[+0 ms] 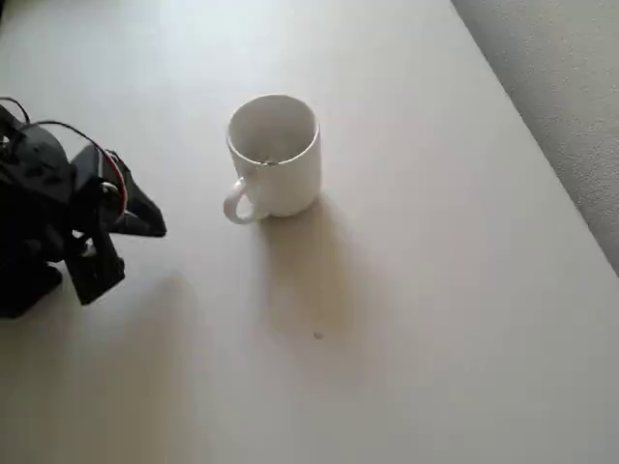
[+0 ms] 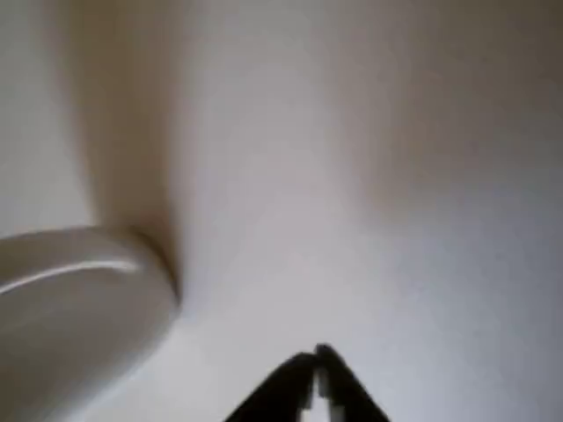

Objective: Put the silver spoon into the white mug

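Standing upright, glossy white mug [image 1: 275, 157], loop handle lower-left

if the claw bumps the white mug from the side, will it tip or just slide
Probably slides: the white mug stands upright, wide for its height, on the smooth table. Its glossy wall looks slippery, so a push may glance off. A nudge on the handle would likely spin it.

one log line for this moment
end effector: shut, empty, left of mug in overhead view | mug: upright on table | spoon: something faint inside mug, unclear
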